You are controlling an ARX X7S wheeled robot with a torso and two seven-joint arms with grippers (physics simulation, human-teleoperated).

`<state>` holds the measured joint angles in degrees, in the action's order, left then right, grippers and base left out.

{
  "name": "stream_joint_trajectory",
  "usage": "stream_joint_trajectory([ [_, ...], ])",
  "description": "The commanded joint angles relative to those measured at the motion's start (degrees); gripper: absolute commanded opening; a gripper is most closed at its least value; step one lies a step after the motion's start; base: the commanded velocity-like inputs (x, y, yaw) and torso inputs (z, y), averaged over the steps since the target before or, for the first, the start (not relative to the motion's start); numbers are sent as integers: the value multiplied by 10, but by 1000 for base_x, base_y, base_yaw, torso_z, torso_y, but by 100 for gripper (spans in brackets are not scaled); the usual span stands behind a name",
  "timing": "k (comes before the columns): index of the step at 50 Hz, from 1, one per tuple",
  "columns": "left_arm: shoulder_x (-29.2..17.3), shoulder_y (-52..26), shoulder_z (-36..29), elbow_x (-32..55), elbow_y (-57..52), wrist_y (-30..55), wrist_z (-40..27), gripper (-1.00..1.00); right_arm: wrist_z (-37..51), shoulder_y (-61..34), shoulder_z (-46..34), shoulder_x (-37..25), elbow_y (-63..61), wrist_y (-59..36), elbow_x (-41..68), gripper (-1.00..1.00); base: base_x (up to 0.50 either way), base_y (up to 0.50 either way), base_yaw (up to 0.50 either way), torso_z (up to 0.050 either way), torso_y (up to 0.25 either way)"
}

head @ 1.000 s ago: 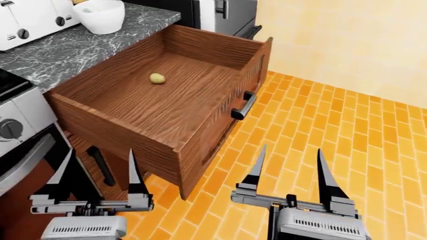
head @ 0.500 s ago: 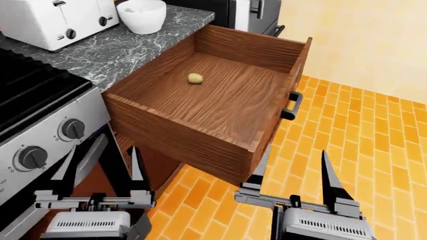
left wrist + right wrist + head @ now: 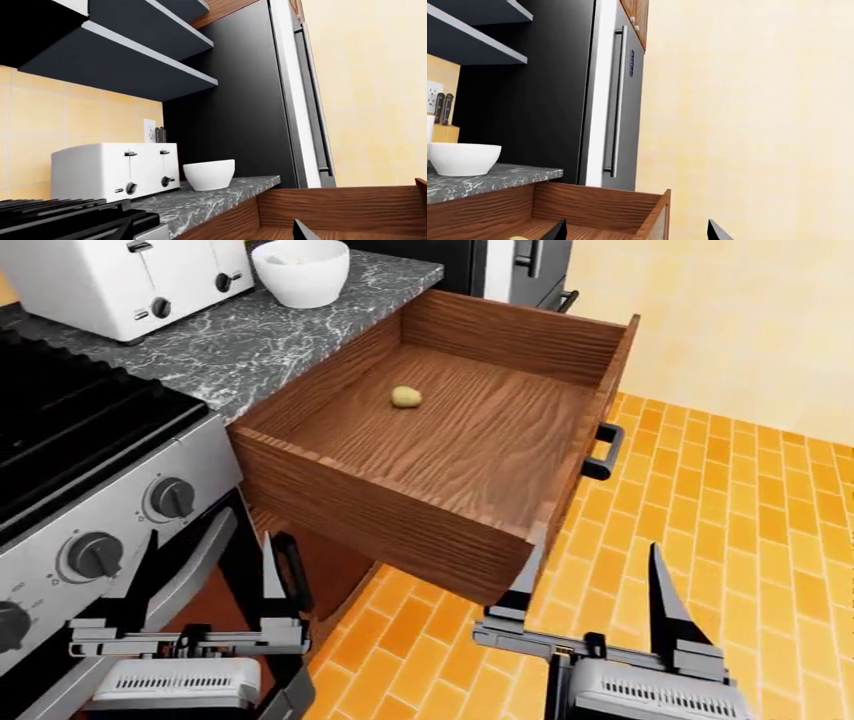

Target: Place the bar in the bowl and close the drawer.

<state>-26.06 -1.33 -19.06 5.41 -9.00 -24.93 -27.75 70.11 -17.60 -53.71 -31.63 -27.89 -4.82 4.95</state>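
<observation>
The drawer [image 3: 400, 505] of reddish-brown wood stands pulled wide open under the marble counter, its dark bar handle [image 3: 605, 452] facing the tiled floor. On the drawer floor lies the bar [image 3: 406, 396], a small tan-yellow lump. The white bowl [image 3: 302, 270] sits on the counter by the drawer's far corner, and also shows as the bowl [image 3: 209, 175] and the bowl [image 3: 464, 159] in the wrist views. My left gripper [image 3: 211, 537] is open, low in front of the stove. My right gripper [image 3: 595, 538] is open over the floor, short of the drawer front. Neither holds anything.
A white toaster [image 3: 134, 280] stands left of the bowl. A stove [image 3: 80, 430] with knobs fills the left side, next to the drawer. A dark fridge [image 3: 514, 265] stands behind the counter's end. Orange tiled floor [image 3: 721, 500] lies to the right.
The head view has shifted: drawer and counter sit further right in the picture and the stove has come into view. Both grippers stay open and low.
</observation>
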Motion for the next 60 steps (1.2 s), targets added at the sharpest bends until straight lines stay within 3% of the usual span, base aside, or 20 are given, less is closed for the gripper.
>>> stream_joint_trajectory([
  [1,-1,0,-1,1,1,0,-1,100,4,3,4,1,-1,-1,-4,100,0,0,-168,0,0],
  [60,-3,1,-6,4,9,-7,-3,100,-15,4,7,9,9,9,-8,100,0,0,-425,0,0],
])
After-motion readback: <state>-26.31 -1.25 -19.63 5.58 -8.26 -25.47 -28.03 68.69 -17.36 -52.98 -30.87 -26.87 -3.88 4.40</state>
